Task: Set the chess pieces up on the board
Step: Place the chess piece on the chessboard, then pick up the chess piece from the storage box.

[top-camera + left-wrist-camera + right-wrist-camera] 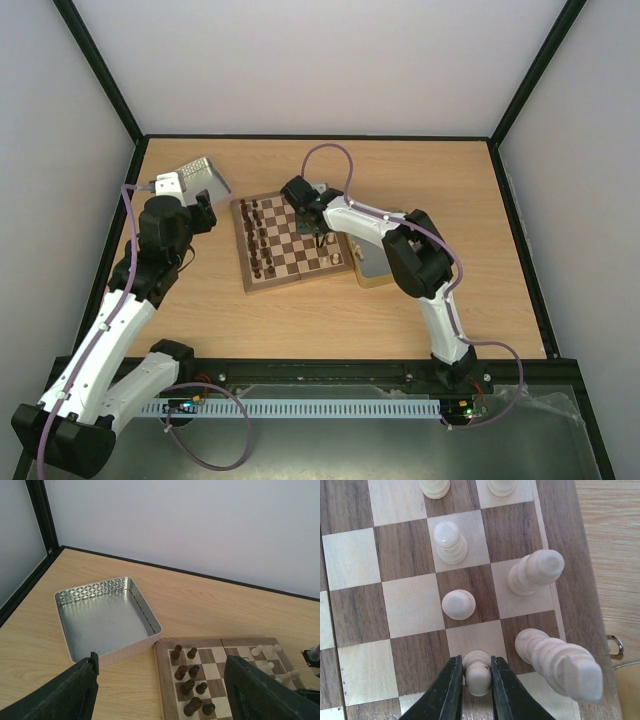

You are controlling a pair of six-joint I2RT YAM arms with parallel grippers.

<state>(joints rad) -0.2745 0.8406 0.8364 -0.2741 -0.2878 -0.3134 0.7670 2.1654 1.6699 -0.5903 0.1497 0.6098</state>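
Observation:
The wooden board (290, 240) lies mid-table, with dark brown pieces along its left side and cream pieces (335, 258) on its right side. In the right wrist view my right gripper (477, 672) is shut on a cream pawn (479, 674), held just above the board (365, 625) at a cream square. Other cream pieces stand close by: a pawn (458, 604), a taller piece (536, 572) and a tall piece (560, 662). My left gripper (160, 690) is open and empty, above the board's far left corner (165, 655).
An open shiny metal tin (102, 617) sits left of the board. A second tin (375, 265) lies under my right arm at the board's right edge. Dark brown pieces (192, 682) stand in two columns. Black-framed walls enclose the table.

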